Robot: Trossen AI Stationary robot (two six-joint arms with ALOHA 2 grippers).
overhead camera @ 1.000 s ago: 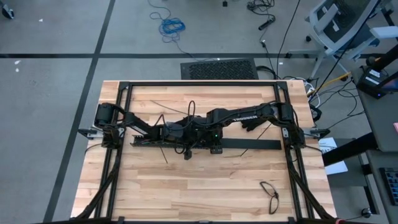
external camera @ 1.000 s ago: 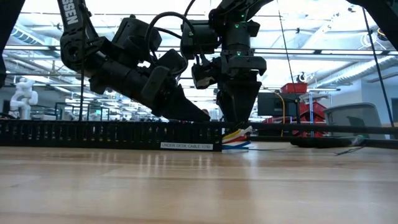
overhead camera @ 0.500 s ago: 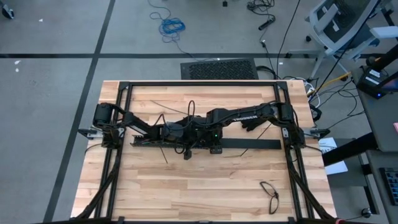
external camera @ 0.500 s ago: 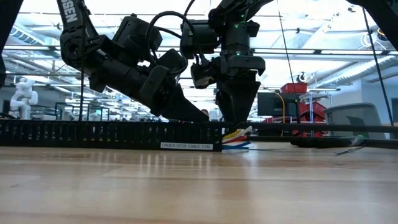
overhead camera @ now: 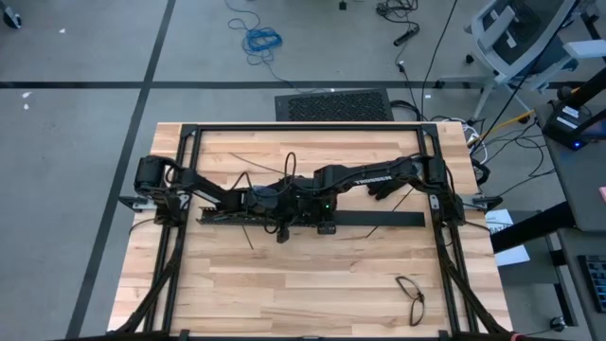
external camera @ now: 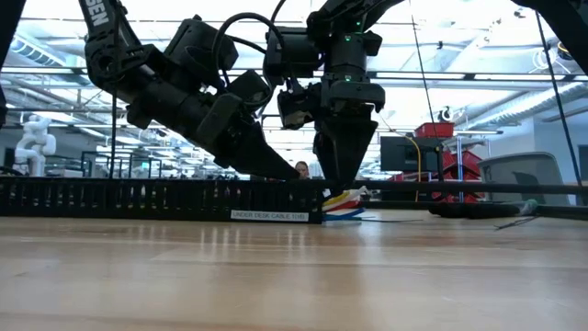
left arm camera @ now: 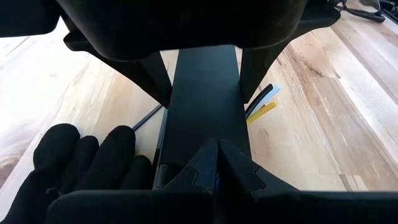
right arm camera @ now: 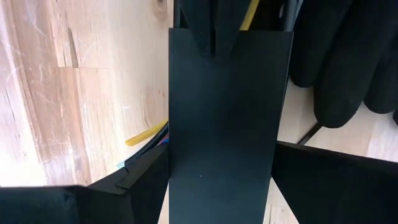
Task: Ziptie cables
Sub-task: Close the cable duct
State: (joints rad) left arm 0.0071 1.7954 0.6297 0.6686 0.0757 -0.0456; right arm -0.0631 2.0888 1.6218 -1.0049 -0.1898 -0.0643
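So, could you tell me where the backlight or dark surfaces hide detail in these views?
Low view: bright ceiling lights turn both arms into silhouettes; the cables still show colour. Both wrist views: the black bar fills the middle, featureless.

A long black slotted bar (external camera: 156, 199) lay across the wooden table (overhead camera: 312, 284), bearing a white label (external camera: 269, 215). A pair of black-framed glasses (overhead camera: 411, 295) rested near the table's right front corner. A floor mat (overhead camera: 333, 105) lay beyond the table.
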